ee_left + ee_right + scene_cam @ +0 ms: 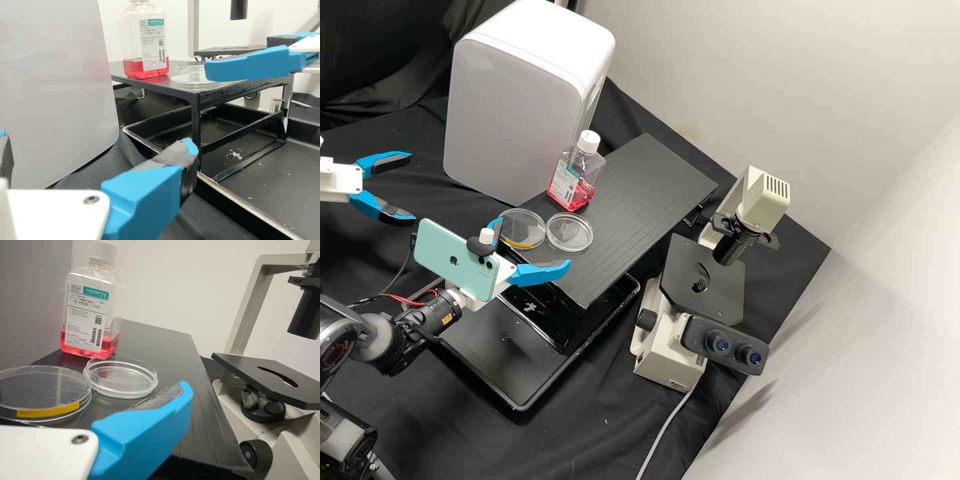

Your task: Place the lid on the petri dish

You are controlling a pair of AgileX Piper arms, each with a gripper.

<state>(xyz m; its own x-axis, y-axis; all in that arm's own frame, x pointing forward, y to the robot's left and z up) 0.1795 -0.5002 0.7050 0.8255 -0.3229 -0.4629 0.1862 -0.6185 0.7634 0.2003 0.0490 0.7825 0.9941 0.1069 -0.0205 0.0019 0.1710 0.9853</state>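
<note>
Right gripper (533,244) wide open, empty, beside lid (518,228) and petri dish (569,232); left gripper (411,187) likewise; flask (573,176) behind them

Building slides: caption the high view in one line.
Open right gripper beside the petri dish and its lid, side by side on the black platform.

Barcoded white label on the medium bottle (91,310), yellow sticker on a petri dish half (40,390); print proved unreadable.
</note>
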